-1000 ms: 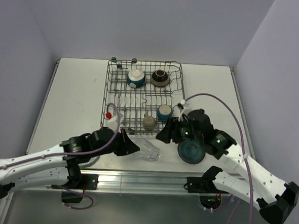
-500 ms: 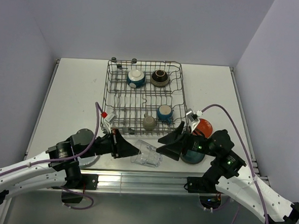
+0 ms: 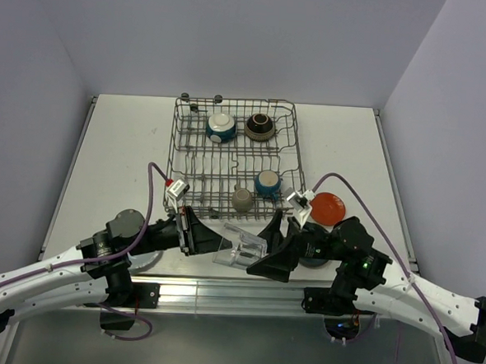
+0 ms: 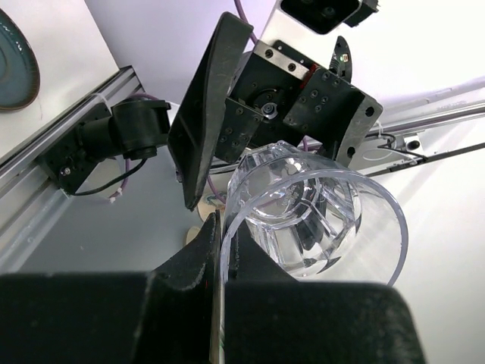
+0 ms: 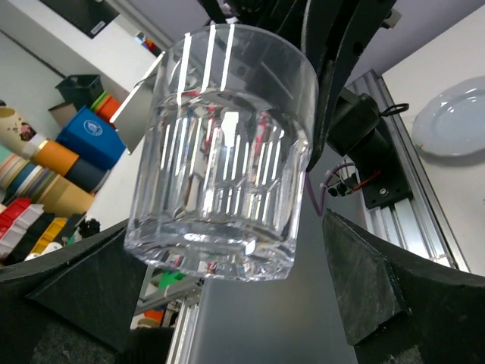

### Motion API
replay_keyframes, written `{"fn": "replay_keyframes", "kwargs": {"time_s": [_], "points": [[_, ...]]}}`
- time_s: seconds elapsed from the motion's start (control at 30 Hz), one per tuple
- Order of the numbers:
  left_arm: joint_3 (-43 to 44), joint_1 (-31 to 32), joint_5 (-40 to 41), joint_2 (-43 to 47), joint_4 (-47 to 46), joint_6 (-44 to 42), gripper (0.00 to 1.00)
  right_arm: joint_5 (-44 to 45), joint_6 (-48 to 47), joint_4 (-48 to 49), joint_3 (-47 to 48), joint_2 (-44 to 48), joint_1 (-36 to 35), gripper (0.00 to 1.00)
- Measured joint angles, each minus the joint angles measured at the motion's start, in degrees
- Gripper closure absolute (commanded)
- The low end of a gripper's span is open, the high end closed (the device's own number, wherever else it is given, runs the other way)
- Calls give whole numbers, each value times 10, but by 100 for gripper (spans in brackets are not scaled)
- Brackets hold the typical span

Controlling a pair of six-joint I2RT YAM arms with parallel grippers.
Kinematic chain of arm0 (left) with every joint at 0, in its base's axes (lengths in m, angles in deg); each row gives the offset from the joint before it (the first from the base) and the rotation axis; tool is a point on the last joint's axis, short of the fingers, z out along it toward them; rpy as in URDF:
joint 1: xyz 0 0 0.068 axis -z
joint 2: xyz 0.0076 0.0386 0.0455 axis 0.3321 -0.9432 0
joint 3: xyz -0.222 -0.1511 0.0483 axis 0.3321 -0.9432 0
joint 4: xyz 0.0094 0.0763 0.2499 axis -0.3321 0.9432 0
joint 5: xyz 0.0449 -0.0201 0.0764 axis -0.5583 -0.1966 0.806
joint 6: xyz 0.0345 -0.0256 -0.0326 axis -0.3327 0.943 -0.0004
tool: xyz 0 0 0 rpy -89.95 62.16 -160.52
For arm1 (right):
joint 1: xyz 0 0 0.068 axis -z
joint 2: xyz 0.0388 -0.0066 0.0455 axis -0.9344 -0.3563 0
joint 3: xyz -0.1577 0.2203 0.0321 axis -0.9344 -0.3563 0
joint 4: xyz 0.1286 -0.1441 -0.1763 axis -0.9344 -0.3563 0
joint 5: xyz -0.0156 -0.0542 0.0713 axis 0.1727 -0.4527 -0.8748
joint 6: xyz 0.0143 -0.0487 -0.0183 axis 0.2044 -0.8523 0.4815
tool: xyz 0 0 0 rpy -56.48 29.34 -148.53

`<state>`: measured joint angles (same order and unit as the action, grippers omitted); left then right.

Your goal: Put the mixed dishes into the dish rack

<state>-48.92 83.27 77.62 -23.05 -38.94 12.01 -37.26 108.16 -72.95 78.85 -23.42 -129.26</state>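
- Top external view: the left claw point(image 3: 223, 245) is pinched narrow on the rim of the clear glass point(image 3: 243, 248) and holds it lying on its side above the near edge of the tabletop point(image 3: 121, 150), about midway along that edge.
- The glass's mouth faces the left arm and its thick base faces the right arm.
- In the left wrist view, one finger sits inside the rim and the other outside, with the wall of the glass between them.
- The right claw point(image 3: 257, 250) is spread wide, one finger on either side of the glass's base end.
- In the right wrist view, a gap shows between the glass and the finger on the right. I cannot tell whether the other finger touches it.
- The dish rack point(image 3: 232, 161) stands at the middle of the tabletop towards the far edge.
- Its far row holds a blue bowl with a white inside point(image 3: 221, 128) and a brown bowl point(image 3: 259, 127).
- Its near row holds a blue mug point(image 3: 268, 183) and a beige cup point(image 3: 242, 200).
- An orange-red plate point(image 3: 329, 207) lies flat on the tabletop just beside the rack's near right corner.
- A teal plate point(image 4: 14, 64) lies near the near edge by the right arm.
- A pale plate point(image 5: 455, 117) lies near the same edge by the left arm.
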Motion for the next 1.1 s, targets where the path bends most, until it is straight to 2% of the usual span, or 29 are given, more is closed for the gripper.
{"fn": "replay_keyframes", "kwargs": {"time_s": [0.2, 0.53, 0.83, 1.0, 1.1], "points": [[-7, 0, -1, 10, -7, 3, 100, 49, 0, 21, 0, -4, -25, 6], [-41, 0, 23, 80, -7, 17, 100, 139, -4, 63, -10, 29, -53, 13], [-41, 0, 49, 91, -11, 22, 100, 170, -12, 102, -10, -27, -89, 14], [-50, 0, 56, 91, -13, 26, 100, 180, -23, 118, -6, -50, -104, 26], [-56, -1, 59, 97, -19, 28, 100, 191, -27, 120, -5, -55, -110, 26]]}}
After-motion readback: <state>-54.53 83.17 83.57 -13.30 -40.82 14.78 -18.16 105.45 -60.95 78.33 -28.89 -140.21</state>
